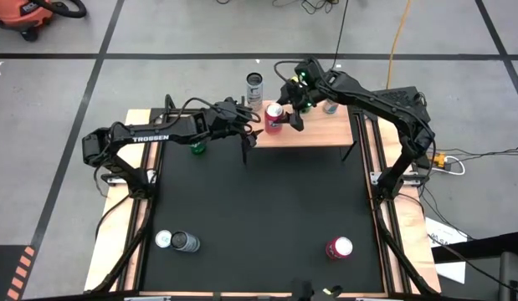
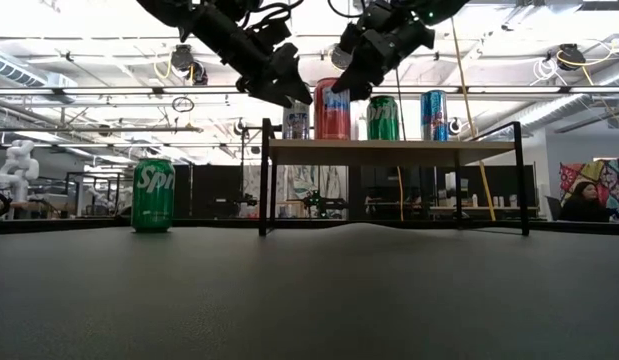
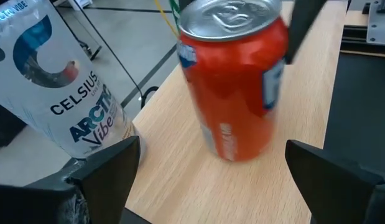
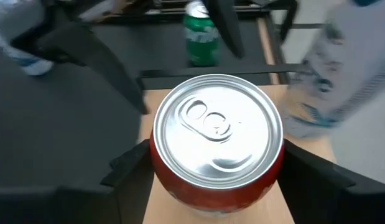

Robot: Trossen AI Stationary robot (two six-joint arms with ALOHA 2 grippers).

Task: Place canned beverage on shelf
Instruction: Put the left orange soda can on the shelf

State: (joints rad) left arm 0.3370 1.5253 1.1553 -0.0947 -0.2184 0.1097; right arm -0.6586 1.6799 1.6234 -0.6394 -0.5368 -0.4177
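Observation:
The shelf (image 1: 325, 134) is a light-wood board on black legs at the table's far edge. A red can (image 1: 275, 117) is held upright just above the board near its left end, also seen as the red can (image 2: 332, 108). My right gripper (image 4: 217, 168) reaches in from the far right and is shut on this can just under its silver top. My left gripper (image 3: 212, 151) hovers open on the can's left, its two fingers wide apart and short of the can, touching nothing. My right gripper pinches the red can's upper side wall (image 4: 156, 163) between its two fingers, one on each side just below the rim. The fingers (image 4: 131, 177) come slanting down from the far right. The can is upright with its base just above the shelf board.
A white Celsius can (image 3: 61, 93) stands at the shelf's left end, close to the red can. A green can (image 2: 382, 117) and a blue can (image 2: 434, 115) stand farther right. A Sprite can (image 1: 197, 149) is on the table's left, with other cans (image 1: 176, 242) (image 1: 339, 247) near the front edge.

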